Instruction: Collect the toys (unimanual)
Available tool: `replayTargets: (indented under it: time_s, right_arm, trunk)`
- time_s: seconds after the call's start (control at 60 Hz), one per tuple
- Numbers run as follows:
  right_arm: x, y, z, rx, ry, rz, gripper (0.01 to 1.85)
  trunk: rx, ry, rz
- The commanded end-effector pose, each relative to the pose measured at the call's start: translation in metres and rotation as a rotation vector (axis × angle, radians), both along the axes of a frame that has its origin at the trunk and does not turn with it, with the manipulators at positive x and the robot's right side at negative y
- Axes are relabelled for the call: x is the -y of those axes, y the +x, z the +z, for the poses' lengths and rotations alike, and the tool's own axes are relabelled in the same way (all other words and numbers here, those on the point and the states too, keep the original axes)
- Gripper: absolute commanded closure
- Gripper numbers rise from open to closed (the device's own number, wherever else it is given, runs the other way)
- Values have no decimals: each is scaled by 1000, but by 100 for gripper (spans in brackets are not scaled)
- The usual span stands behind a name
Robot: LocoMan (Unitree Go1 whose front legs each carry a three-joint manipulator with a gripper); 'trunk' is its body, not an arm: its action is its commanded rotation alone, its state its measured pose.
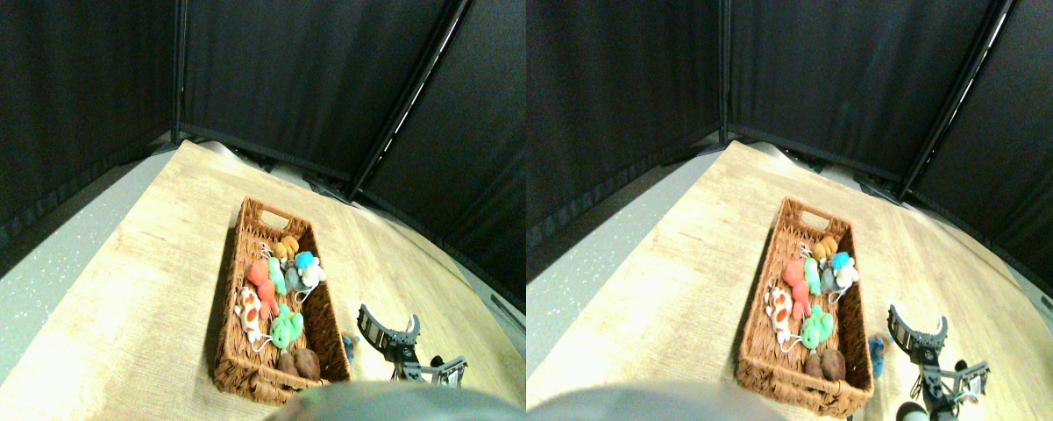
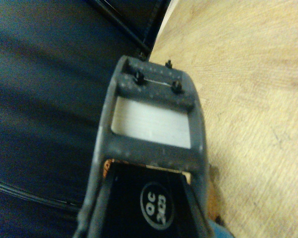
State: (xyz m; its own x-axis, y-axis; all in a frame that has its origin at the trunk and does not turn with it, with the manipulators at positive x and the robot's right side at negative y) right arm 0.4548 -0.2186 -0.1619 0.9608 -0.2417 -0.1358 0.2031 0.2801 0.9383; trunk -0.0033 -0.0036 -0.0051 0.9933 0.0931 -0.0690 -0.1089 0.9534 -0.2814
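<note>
Though reaching in from the lower right, grips nothing with the end effector: jaws spread in a wide V, empty, above the wooden surface. Shows one small blue toy lying on that surface outside the basket, just beside its right wall and between the wall and the end effector, near the black frame but apart from it. In the wrist view, gives only the dark open frame of one jaw over pale wood and black cloth.

Leaves a strip of bare wood to the right of the basket, narrowing toward the black curtain at the back. Offers wider bare wood on the basket's left, up to the edge where the grey speckled floor begins. Closes off the far side and both flanks with curtain panels meeting at corners.

Holds the other toys inside the long wicker basket, lengthwise away from the camera, with a handle slot in the far end wall. From far to near: a tan toy, a blue-white toy touching a grey toy, a red toy beside a slim green toy, a white-orange spotted toy against the left wall, a second green toy, and a brown toy at the near end. Shows white string loops among them.
</note>
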Motion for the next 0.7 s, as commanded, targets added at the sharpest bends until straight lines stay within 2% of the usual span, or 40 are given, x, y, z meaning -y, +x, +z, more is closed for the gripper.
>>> replayTargets:
  time_s: [0.017,0.1,0.233,0.35,0.583,0.7]
  right_arm:
    - [-3,-2,0,18,42,-29,101]
    - [-4,-2,-7,22,81,2,106]
    - [-7,-8,-13,-4,125,-40,108]
    - [-10,-11,-21,-17,180,-29,109]
    - [-15,-15,-32,-74,210,-45,110]
    - [-17,-16,-37,-85,212,-26,109]
  trunk:
    - [-17,-26,11]
    - [-18,-31,15]
    - [-22,-35,21]
    - [-22,-38,21]
    - [-30,-43,29]
    - [-31,-44,31]
